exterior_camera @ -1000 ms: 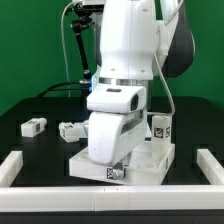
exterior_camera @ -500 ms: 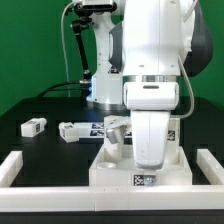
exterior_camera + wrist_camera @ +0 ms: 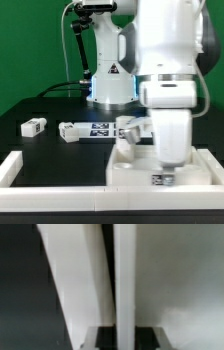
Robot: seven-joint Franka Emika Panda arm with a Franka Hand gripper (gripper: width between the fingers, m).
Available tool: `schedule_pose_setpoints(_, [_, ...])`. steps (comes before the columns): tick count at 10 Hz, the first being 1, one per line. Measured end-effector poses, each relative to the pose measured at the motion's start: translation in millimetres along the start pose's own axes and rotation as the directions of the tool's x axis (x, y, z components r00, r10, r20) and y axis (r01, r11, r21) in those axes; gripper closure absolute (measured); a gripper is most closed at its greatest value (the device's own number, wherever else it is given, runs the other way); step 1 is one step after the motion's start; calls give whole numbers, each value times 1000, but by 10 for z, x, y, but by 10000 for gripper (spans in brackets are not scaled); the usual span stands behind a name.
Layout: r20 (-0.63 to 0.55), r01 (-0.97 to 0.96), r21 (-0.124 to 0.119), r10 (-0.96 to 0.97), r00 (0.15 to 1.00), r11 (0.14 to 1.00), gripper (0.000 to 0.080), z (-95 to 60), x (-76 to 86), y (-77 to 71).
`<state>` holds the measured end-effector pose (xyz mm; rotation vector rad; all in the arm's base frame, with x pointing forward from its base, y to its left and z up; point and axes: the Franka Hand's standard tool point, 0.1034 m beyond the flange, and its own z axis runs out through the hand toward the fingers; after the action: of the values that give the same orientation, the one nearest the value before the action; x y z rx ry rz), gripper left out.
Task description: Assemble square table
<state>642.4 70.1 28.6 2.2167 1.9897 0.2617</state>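
The white square tabletop lies at the front, on the exterior view's right, with a black-and-white tag on its near edge. My gripper comes down from above and is shut on that near edge; the big white hand hides most of the top. In the wrist view the tabletop's thin white edge runs between my dark fingers, with the gripper closed on it. A white leg sits at the tabletop's far left part. Two loose tagged legs lie on the black table.
The marker board lies flat behind the tabletop. Low white border bars run along the exterior view's left, the front and the right. The arm's base stands at the back before a green backdrop.
My gripper has slid the tabletop toward the exterior view's right, close to the right border bar. The two loose legs and the marker board have not moved.
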Motion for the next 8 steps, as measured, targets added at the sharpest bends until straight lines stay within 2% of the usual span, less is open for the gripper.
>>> schedule_pose_setpoints(1, [0,22,-8,-22,1000,1000,726,5,79,36])
schedule_pose_setpoints(2, [13,21,1,-21,1000,1000,722,7,102,39])
schedule_pose_setpoints(6, [25,30,6,-30,999,1000,722,7,86,38])
schedule_pose_setpoints(7, [25,29,6,-29,999,1000,543,8,80,39])
schedule_pose_setpoints(8, [25,28,6,-29,999,1000,543,9,76,40])
